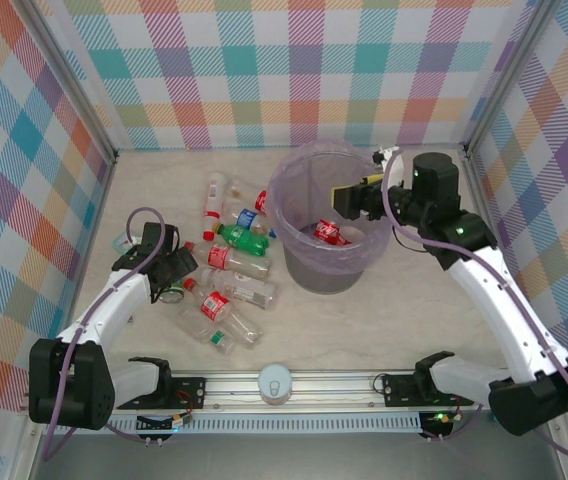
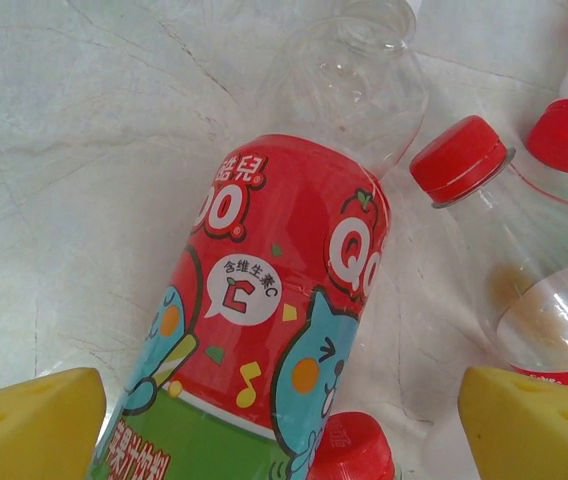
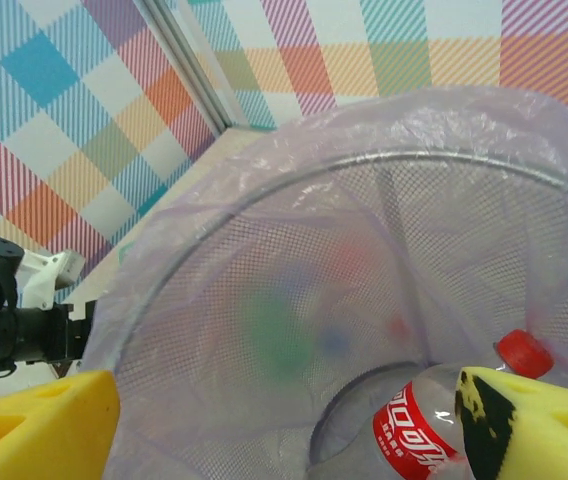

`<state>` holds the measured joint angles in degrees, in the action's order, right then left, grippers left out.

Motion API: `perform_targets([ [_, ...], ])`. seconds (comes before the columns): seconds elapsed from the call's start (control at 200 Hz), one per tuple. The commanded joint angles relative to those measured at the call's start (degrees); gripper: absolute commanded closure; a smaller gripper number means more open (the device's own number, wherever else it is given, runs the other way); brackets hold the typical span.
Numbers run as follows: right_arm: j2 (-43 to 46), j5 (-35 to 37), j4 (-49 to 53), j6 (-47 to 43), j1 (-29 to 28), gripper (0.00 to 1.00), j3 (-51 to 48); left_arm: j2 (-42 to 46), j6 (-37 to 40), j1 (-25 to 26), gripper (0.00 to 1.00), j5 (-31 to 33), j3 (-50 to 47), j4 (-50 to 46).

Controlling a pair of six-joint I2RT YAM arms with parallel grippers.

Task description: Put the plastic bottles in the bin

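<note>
The plastic bottles (image 1: 232, 262) lie on their sides in a loose heap left of centre in the top view. They have clear, ribbed bodies, mostly with red labels and red caps, and one green bottle (image 1: 247, 239) lies among them on the side nearest the bin. In the left wrist view, a cartoon-labelled bottle (image 2: 264, 320) in a glossy red and green wrap lies diagonally on the desk (image 2: 74, 180), a pale, marble-veined surface. A clear bottle with a red cap (image 2: 524, 270) lies just beside it at the right of the frame.

The bin (image 1: 294, 180) stands just right of the heap. It is a round grey mesh bucket lined with a thin, crinkled lavender bag, and a red-labelled bottle (image 3: 414, 430) lies at its bottom.

The left end effector (image 2: 284, 430) is spread wide and grips nothing. Its yellow foam pads (image 2: 34, 425) sit in the lower corners of the frame, either side of the cartoon-labelled bottle. The right end effector (image 3: 284, 430) hangs over the bin's mouth, pads wide apart and empty.
</note>
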<state>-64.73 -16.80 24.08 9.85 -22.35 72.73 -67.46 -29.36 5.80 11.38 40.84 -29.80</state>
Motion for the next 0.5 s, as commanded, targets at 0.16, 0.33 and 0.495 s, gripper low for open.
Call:
perform_targets([
  [0.16, 8.16, 4.82, -2.68, 1.31, -0.07, 0.12, -4.26, -4.28, 0.19, -0.44, 0.17, 2.83, -0.30, 3.76],
  [0.33, 15.58, 5.90, -3.43, 2.55, 0.07, 0.08, -7.31, -7.17, 0.09, -0.43, 0.25, 1.51, 0.06, 5.18],
  [0.495, 15.77, 8.54, 2.46, 0.97, 0.32, 0.08, -5.03, -6.68, 1.50, -0.35, 0.34, 0.81, 1.44, 5.72],
])
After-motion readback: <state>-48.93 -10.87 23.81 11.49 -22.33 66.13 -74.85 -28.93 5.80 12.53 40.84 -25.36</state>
